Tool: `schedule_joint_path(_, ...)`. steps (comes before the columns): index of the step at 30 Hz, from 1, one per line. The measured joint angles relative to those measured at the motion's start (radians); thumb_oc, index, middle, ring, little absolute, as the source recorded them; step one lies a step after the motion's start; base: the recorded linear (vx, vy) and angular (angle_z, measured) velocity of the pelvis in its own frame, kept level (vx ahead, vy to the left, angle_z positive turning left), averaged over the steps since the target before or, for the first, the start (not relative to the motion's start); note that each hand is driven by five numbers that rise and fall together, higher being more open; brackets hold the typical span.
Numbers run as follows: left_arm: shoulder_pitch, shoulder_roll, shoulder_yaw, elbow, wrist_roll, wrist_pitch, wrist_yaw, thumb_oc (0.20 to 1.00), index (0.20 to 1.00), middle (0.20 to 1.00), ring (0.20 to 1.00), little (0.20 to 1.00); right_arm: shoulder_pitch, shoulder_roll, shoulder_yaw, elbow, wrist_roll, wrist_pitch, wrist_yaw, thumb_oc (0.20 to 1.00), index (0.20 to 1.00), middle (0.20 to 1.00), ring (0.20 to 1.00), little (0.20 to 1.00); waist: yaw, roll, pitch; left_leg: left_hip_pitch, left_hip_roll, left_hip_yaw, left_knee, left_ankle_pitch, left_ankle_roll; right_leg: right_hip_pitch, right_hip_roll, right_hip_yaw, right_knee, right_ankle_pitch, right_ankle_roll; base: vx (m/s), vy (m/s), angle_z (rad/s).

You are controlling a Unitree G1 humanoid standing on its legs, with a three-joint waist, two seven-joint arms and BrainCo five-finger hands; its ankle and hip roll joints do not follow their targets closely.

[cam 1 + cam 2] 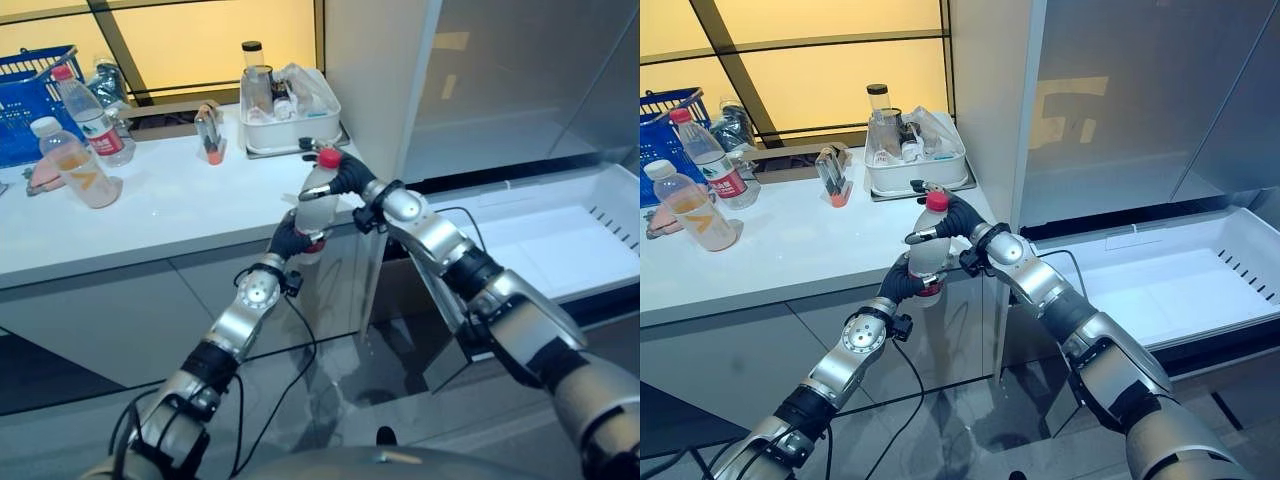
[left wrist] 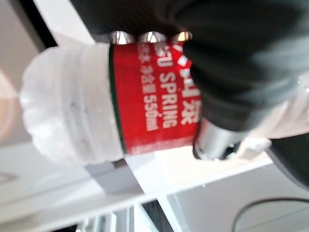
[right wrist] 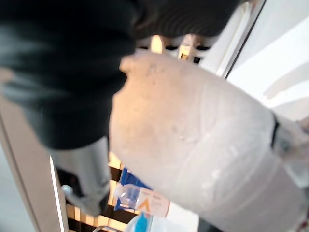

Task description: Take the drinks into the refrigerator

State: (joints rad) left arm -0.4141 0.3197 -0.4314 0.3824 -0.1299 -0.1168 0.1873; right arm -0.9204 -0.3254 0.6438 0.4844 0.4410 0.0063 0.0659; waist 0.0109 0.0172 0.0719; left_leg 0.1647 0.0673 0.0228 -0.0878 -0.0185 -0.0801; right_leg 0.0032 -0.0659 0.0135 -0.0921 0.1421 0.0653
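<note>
A clear water bottle [image 1: 317, 207] with a red cap and a red label [image 2: 145, 96] is held upright just off the front edge of the white counter [image 1: 180, 210], at its right end. My left hand [image 1: 289, 240] is curled round the bottle's lower part, at the label. My right hand [image 1: 350, 178] is open round the upper part just under the cap, its thumb [image 3: 87, 169] beside the bottle's shoulder [image 3: 203, 150]. Two more drinks stand at the counter's far left: an orange drink bottle [image 1: 80, 165] and a red-capped water bottle [image 1: 92, 115].
A blue basket [image 1: 25, 100] stands at the counter's back left, and a white tray [image 1: 290, 125] of jars at the back right. To the right stands the refrigerator [image 1: 370, 70], with its white drawer [image 1: 560, 235] pulled open low on the right.
</note>
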Motion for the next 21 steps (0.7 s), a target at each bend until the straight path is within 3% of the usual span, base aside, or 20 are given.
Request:
schedule_joint_path(7,-0.03,-0.005,-0.024,0.048,0.024,0.001,0.039,0.2,0.2,0.2,0.2,0.2,-0.001,0.035,0.001,0.026,0.034,0.001,-0.025,1.0,1.0,1.0,1.0,1.0,0.0,-0.012,-0.024,0.0,-0.001,0.001,0.0,0.0,0.0,0.0,0.0,0.0,0.0,0.0,0.0,0.0,0.0,0.0)
schedule_joint_path(8,-0.031,0.001,-0.024,0.048,0.038,0.001,0.04,0.2,0.2,0.2,0.2,0.2,-0.001,0.04,0.003,0.026,0.034,0.001,-0.026,0.63,0.63,0.63,0.63,0.63,0.0,-0.014,-0.031,0.0,-0.001,0.001,0.0,0.0,0.0,0.0,0.0,0.0,0.0,0.0,0.0,0.0,0.0,0.0)
schedule_joint_path(9,-0.034,0.006,-0.025,0.051,0.038,0.001,0.04,0.2,0.2,0.2,0.2,0.2,-0.001,0.04,0.003,0.027,0.034,0.001,-0.027,0.2,0.2,0.2,0.2,0.2,-0.002,-0.015,-0.034,0.001,-0.001,0.002,0.0,0.0,0.0,0.0,0.0,0.001,0.0,0.0,0.0,0.0,0.0,0.0)
schedule_joint_path(21,-0.048,-0.015,-0.027,0.073,0.036,0.002,0.091,0.2,0.2,0.2,0.2,0.2,-0.002,0.059,0.0,0.029,0.045,-0.003,-0.064,0.2,0.2,0.2,0.2,0.2,-0.002,-0.017,-0.047,0.001,-0.003,0.002,0.0,0.0,0.0,0.0,-0.001,0.002,0.0,0.001,0.001,0.0,0.0,0.0)
